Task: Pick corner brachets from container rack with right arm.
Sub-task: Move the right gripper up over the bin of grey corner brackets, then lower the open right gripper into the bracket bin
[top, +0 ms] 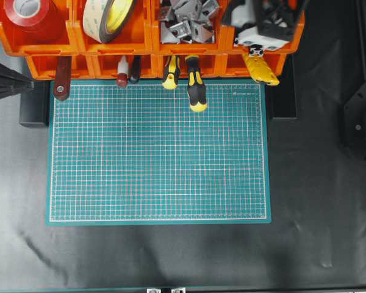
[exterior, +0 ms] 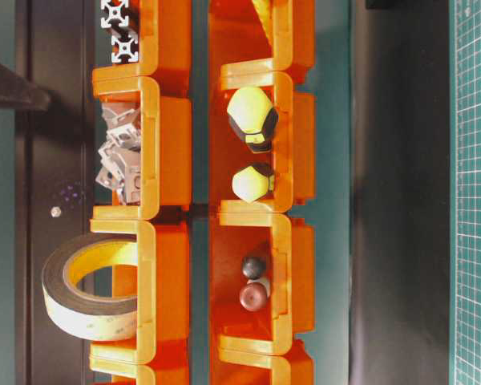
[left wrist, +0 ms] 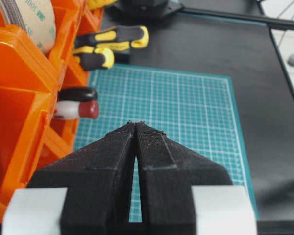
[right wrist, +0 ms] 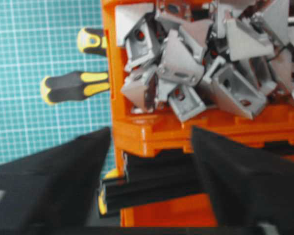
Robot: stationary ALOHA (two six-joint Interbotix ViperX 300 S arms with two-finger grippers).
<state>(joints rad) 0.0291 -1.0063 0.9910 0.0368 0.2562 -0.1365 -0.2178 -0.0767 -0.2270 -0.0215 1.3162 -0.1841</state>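
Note:
A heap of silver-grey corner brachets (right wrist: 206, 58) fills one orange bin of the container rack (top: 189, 49); the same heap shows from above (top: 188, 21) and from table level (exterior: 120, 152). My right gripper (right wrist: 151, 131) hovers open over the neighbouring bin, its black fingers (right wrist: 235, 171) apart with nothing between them; black extrusion bars (right wrist: 157, 178) lie below. From above, the right gripper (top: 241, 21) sits at the rack's right end, just right of the brackets. My left gripper (left wrist: 137, 125) is shut and empty, held up off the left side of the green mat.
Yellow-black screwdrivers (top: 195, 88) and red-handled tools (top: 123, 72) stick out of the lower bins over the green cutting mat (top: 158, 159). Tape rolls (top: 107, 18) and a red roll (top: 27, 12) fill the left bins. A yellow knife (top: 260, 68) hangs at the right.

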